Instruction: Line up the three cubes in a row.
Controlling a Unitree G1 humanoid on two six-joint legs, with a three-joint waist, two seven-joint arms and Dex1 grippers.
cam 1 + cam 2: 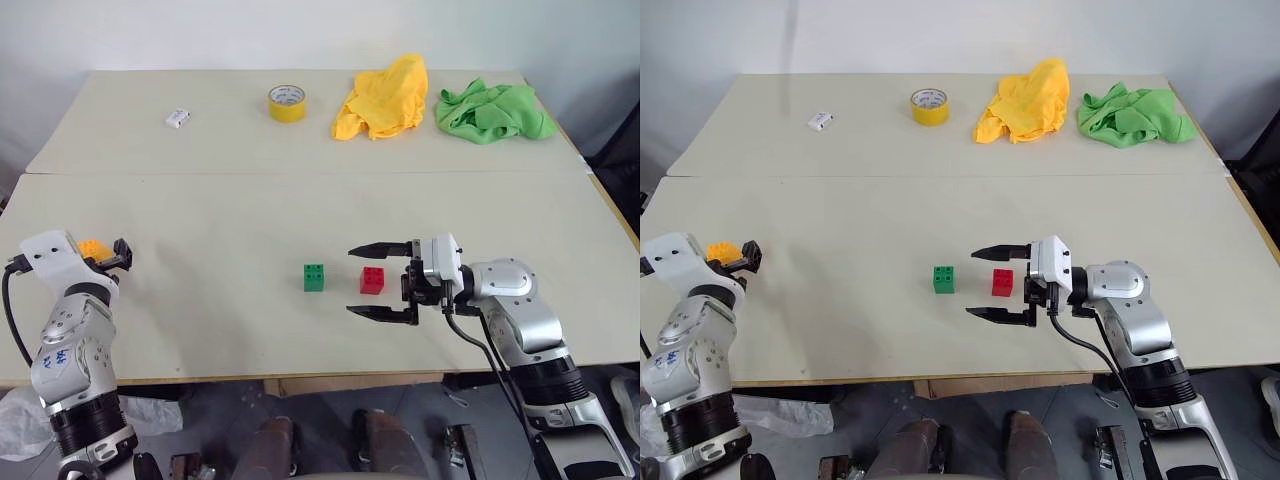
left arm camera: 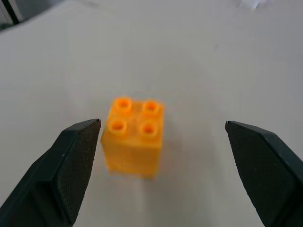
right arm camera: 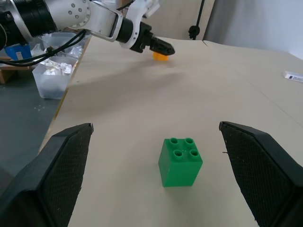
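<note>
Near the front edge of the tabletop (image 1: 250, 340), close to the green cube (image 1: 314, 277): right pincer (image 1: 381, 283) lying level, fingers wide apart, holding nothing, with the green cube sitting ahead of its open fingers and not touching them. Red cube just to the right of the green cube, a small gap between the two, both flat on the tabletop. Far off to the left of the green cube: left pincer (image 2: 161, 156), fingers also wide apart and holding nothing, with the orange-yellow cube (image 2: 134, 137) right in front, closer to one finger than the other. Best way to do this step, probably: slide the left pincer on until the cube sits in the middle, squeeze the flat sides gently, then carry it over beside the green cube in one straight row. Farther back from the green cube: a yellow tape roll (image 1: 287, 102), a yellow cloth (image 1: 384, 97), a green cloth (image 1: 492, 110) and a small white block (image 1: 178, 118). Hard to make out from the head views: most of the orange-yellow cube, tucked behind the left pincer.
</note>
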